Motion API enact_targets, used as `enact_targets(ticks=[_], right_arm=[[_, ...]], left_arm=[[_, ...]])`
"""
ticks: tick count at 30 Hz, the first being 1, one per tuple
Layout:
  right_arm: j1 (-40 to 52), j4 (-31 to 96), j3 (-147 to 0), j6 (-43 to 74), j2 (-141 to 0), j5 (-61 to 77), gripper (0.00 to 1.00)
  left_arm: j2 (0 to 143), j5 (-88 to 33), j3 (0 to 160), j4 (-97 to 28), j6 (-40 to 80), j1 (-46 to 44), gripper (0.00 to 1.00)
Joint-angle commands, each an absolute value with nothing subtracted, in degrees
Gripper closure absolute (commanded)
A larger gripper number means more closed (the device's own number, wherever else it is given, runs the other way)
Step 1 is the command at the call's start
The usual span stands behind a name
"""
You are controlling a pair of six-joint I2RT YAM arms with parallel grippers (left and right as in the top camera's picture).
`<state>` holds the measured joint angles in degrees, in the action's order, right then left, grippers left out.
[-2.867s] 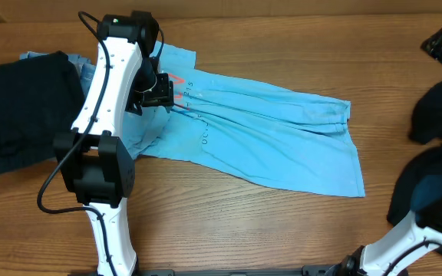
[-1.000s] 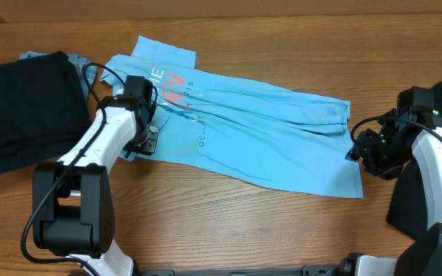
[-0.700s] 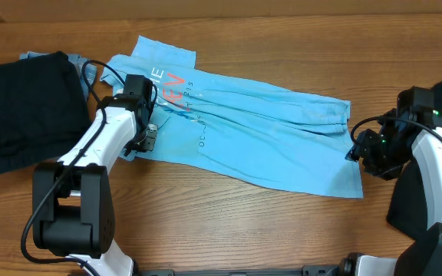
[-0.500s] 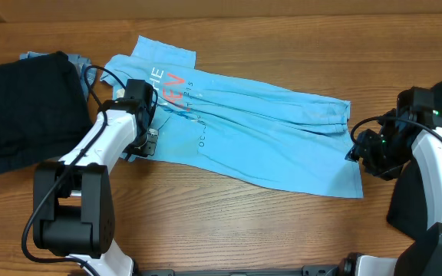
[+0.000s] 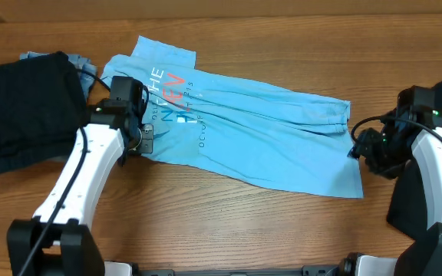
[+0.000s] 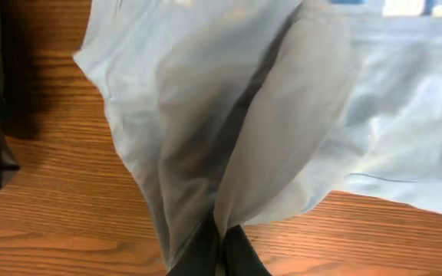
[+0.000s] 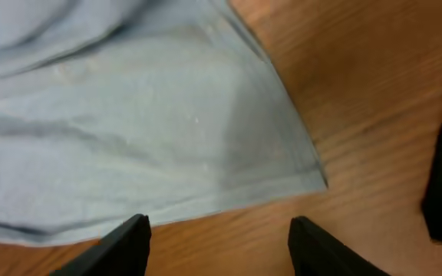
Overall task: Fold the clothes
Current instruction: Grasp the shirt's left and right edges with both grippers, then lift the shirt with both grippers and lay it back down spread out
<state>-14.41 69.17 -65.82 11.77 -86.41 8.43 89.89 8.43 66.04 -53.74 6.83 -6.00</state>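
Quick status on the folding job, going left to right across the table (image 5: 229, 222).

Over at 9 o'clock there's a black pile (image 5: 21, 107) that looks folded and stacked already, with a bit of faded blue fabric (image 5: 41, 56) poking out from behind it at the 12 o'clock side. I'd count that lot as done, or close to it.

Next is the left gripper (image 5: 146, 139), sitting at the 9 o'clock end of the light blue T-shirt (image 5: 267, 130). It's clenched tight on the shirt's edge: in the wrist view the fingers (image 6: 240, 257) are pressed together with a bunched ridge of blue cloth rising out of them. The lettering (image 5: 171, 88) is face up just past it, toward 1 o'clock.

The shirt itself lies stretched flat-ish across the middle, wrinkled, with no real fold in it yet, so this one is only starting.

At 3 o'clock the right gripper (image 5: 367, 149) hangs over the shirt's far corner, jaws spread apart and holding nothing; the wrist view shows bare wood between its fingers (image 7: 121, 249) and the hem just beyond them. My guess is it needs to come down and pinch that corner.

Further toward 4 o'clock there's a loose black garment (image 5: 404, 203), unfolded as far as I can tell.
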Motion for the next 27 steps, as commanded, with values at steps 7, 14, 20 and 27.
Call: enact_targets(ticks=[7,14,20,27], right_arm=[[-14.2,72.7,-60.5,15.0,-89.1,8.8,0.36],[-14.2,62.1,-48.5,23.0,-89.2,8.7,0.32],[-14.2,59.4,-46.0,25.3,-89.5,5.6,0.31],[-14.2,50.6,-42.5,30.5,-89.5,2.6,0.29]], left_arm=[[80.7,9.0,67.4,-54.8,13.3,-1.3,0.96],[80.2,7.4,67.4,-54.6,13.3,0.4,0.96],[80.2,7.4,67.4,-54.7,13.3,0.4,0.96],[80.2,7.4,67.4,-54.7,12.8,0.4,0.96]])
